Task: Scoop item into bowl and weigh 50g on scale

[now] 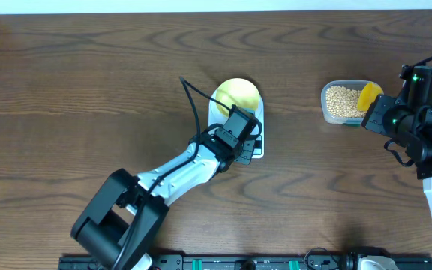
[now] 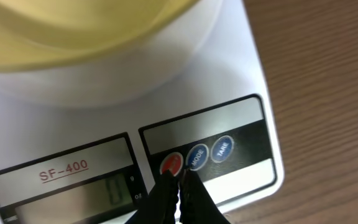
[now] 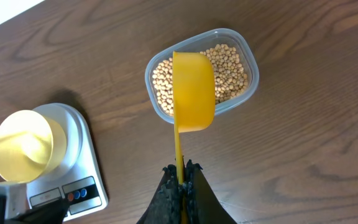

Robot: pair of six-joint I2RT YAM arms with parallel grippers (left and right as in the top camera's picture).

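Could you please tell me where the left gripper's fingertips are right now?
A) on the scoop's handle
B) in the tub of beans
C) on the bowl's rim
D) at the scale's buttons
D: the left wrist view shows the left gripper, jaws nearly together, right at the coloured buttons on the scale; the right gripper holds the yellow scoop.

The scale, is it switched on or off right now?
On. The scale has a 0 showing on its LCD in the left wrist view, and the left gripper is at the red button.
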